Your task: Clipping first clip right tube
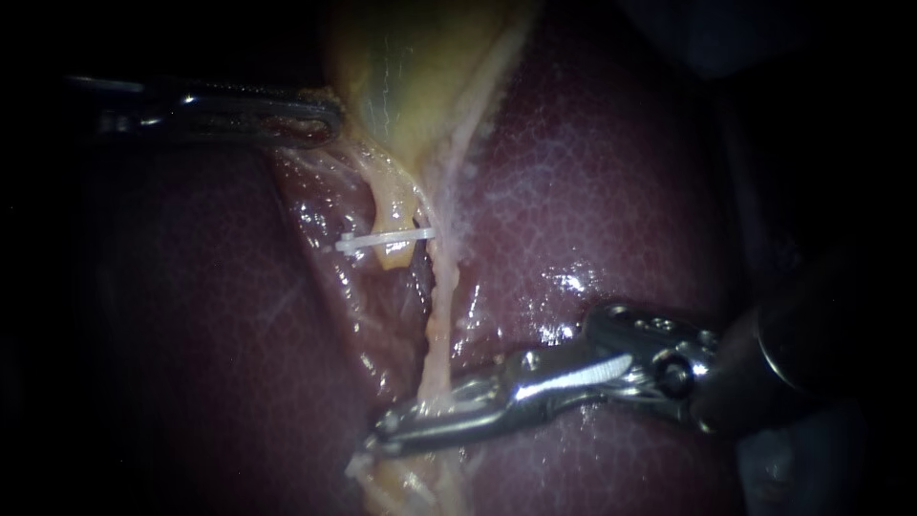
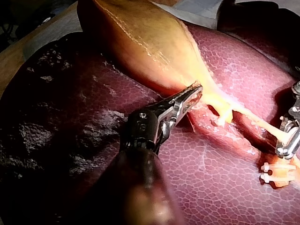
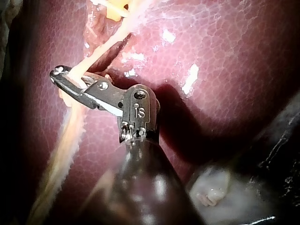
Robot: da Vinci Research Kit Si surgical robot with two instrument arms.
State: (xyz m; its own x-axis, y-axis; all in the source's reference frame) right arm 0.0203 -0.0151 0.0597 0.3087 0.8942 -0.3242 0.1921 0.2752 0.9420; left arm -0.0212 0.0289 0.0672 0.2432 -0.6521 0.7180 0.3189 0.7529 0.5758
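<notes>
The pale right tube (image 1: 437,315) runs down from the yellow gallbladder (image 1: 411,67) over the liver (image 1: 611,182). My right instrument (image 1: 382,430) crosses it low down, and its jaws are shut on the tube from both sides. In the right wrist view the tube (image 3: 105,47) passes between those jaws (image 3: 58,79). To the tube's left, a white clip (image 1: 382,239) sits across a short yellow stump. My left instrument (image 1: 320,119) is shut on the gallbladder's edge at upper left, which the left wrist view shows too (image 2: 194,93).
Dark red liver (image 2: 211,178) lies on both sides of the tubes. In the left wrist view, white clips (image 2: 274,172) sit on an orange stump just past my right instrument (image 2: 286,145). A pale, wet surface (image 3: 220,192) lies beside the right shaft.
</notes>
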